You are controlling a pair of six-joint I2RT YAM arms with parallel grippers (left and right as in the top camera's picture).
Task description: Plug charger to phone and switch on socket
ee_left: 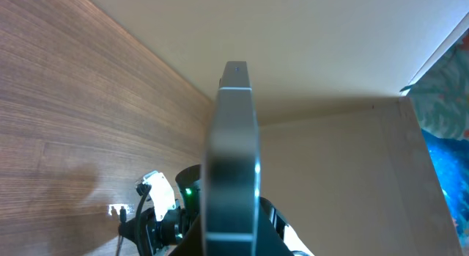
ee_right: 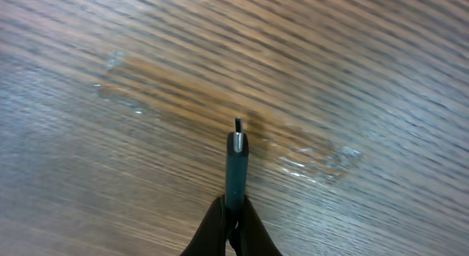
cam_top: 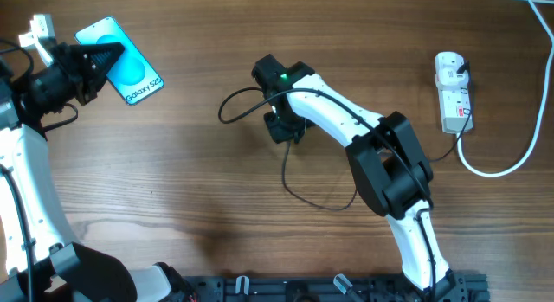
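Note:
The phone (cam_top: 136, 77) has a light blue screen with "Galaxy S25" text and sits at the far left. My left gripper (cam_top: 106, 58) is shut on its left end. In the left wrist view the phone (ee_left: 231, 139) shows edge-on between the jaws. My right gripper (cam_top: 282, 127) is at the table's middle, shut on the charger (cam_top: 299, 193), whose thin dark cable loops over the table. The right wrist view shows the plug tip (ee_right: 237, 147) sticking out of the shut fingers (ee_right: 233, 212) above the wood. The white socket (cam_top: 453, 94) with red markings lies at the far right.
A thick white cord (cam_top: 511, 168) curves from the socket toward the right edge. The right arm (cam_top: 381, 155) stretches across the table's middle. The wooden table (cam_top: 173, 189) ends at a black rail along the front edge (cam_top: 329, 289).

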